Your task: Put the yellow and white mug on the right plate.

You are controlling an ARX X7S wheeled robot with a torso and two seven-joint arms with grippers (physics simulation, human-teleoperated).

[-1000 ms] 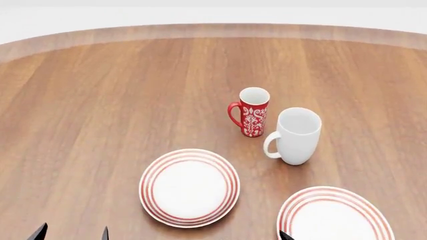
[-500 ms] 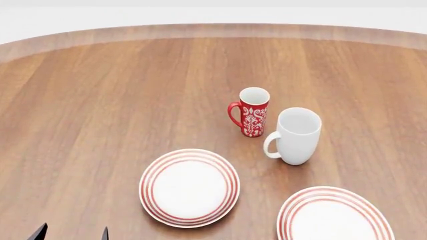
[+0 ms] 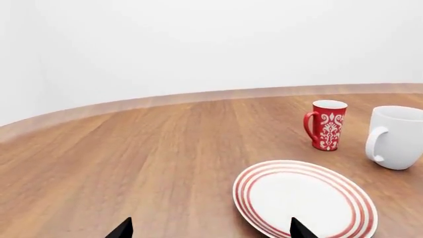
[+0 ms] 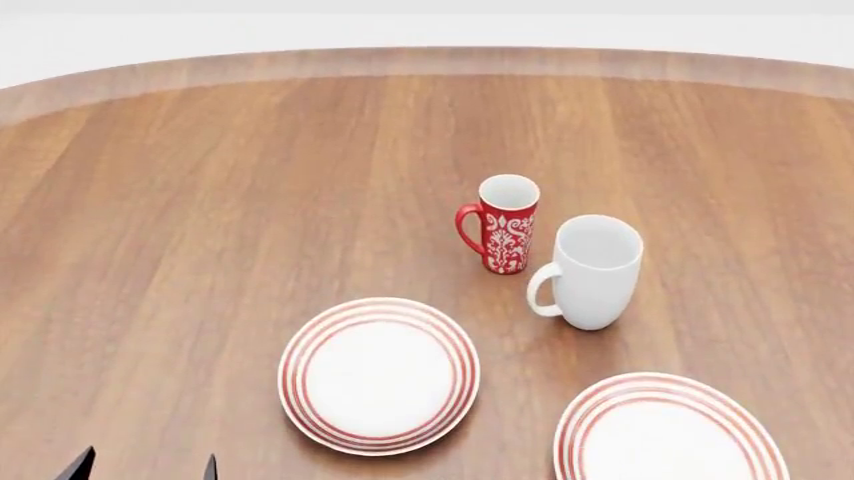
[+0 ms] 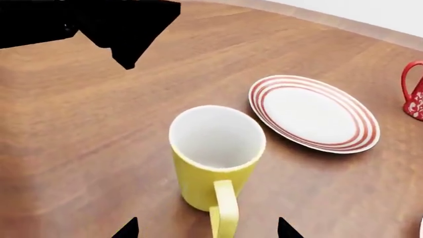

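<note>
The yellow and white mug (image 5: 215, 158) stands upright on the wooden table in the right wrist view only, its handle pointing towards the camera. It is out of the head view. My right gripper (image 5: 206, 230) is open. Its fingertips (image 5: 127, 229) sit wide apart on either side of the handle and touch nothing. The right plate (image 4: 667, 430), white with red rings, lies at the head view's bottom right. My left gripper (image 4: 144, 467) is open and empty at the bottom left, and it also shows in the left wrist view (image 3: 210, 230).
The left look-alike plate (image 4: 378, 375) lies in front of my left gripper and also shows in the left wrist view (image 3: 304, 198). A red patterned mug (image 4: 505, 222) and a plain white mug (image 4: 591, 270) stand behind the plates. A ringed plate (image 5: 314, 113) lies beyond the yellow mug.
The right gripper's fingertip, visible at the head view's bottom edge a second ago, has dropped out of that view. The mugs, plates and left gripper have not moved.
</note>
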